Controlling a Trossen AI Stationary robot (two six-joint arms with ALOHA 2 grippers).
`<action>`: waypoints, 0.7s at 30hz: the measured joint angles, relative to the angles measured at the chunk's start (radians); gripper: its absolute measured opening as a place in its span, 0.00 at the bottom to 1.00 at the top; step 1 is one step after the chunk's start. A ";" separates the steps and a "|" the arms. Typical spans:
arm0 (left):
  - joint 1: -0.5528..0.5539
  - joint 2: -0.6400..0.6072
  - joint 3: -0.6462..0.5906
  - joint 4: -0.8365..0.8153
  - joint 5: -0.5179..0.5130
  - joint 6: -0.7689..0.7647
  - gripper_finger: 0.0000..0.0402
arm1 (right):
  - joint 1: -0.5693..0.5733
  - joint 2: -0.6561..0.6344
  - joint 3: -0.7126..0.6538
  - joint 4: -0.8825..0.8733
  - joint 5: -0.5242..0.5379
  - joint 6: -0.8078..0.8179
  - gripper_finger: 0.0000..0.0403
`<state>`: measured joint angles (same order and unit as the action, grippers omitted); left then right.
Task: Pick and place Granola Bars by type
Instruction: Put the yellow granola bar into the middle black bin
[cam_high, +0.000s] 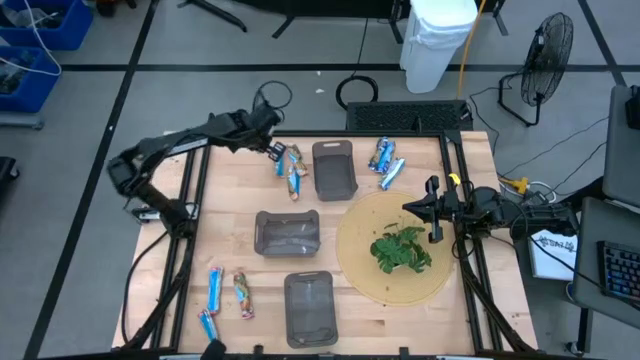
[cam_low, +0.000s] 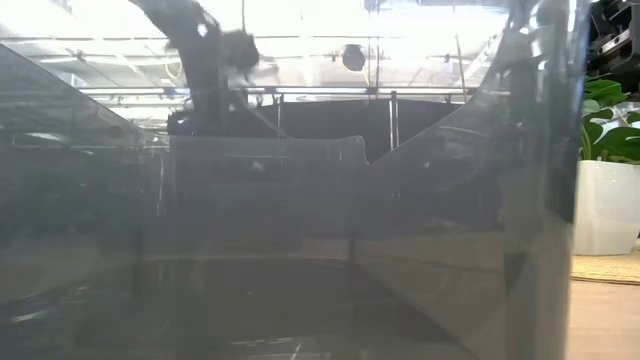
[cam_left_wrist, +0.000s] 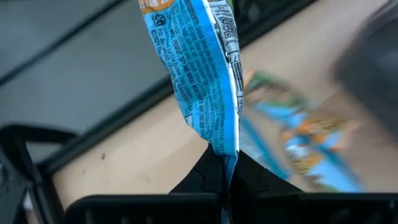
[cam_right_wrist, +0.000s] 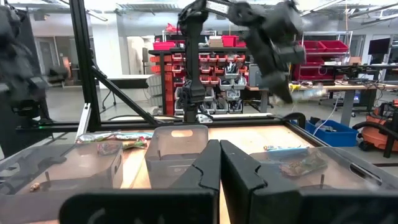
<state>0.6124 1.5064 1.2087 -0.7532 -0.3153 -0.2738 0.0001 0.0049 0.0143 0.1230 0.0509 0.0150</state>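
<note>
The left gripper (cam_high: 277, 150), jaws clenched on 1 blue granola bar (cam_left_wrist: 199, 68), hangs near the tabletop's (cam_high: 230, 190) far edge; the right gripper's (cam_high: 432, 212) jaws are closed empty.

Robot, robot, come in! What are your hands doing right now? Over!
Left gripper shut on blue granola bar, far-left pile. Right gripper shut, empty, waiting. Nothing blocking.

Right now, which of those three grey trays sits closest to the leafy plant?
The near tray, just front-left of the plant on its round mat. The far tray sits nearer the table's back edge, the near tray by the front edge.
</note>
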 joint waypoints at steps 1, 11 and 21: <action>-0.017 -0.032 0.000 0.010 0.000 0.007 0.02 | 0.000 0.000 0.000 0.000 0.000 0.000 0.00; -0.196 -0.272 -0.006 0.129 0.104 0.102 0.01 | 0.000 0.000 0.000 0.000 0.000 0.000 0.00; -0.331 -0.310 -0.048 0.154 0.298 0.158 0.01 | 0.000 0.000 0.000 0.000 0.000 0.000 0.00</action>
<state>0.2811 1.1965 1.1610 -0.5995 -0.0171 -0.1158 0.0001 0.0049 0.0142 0.1230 0.0509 0.0150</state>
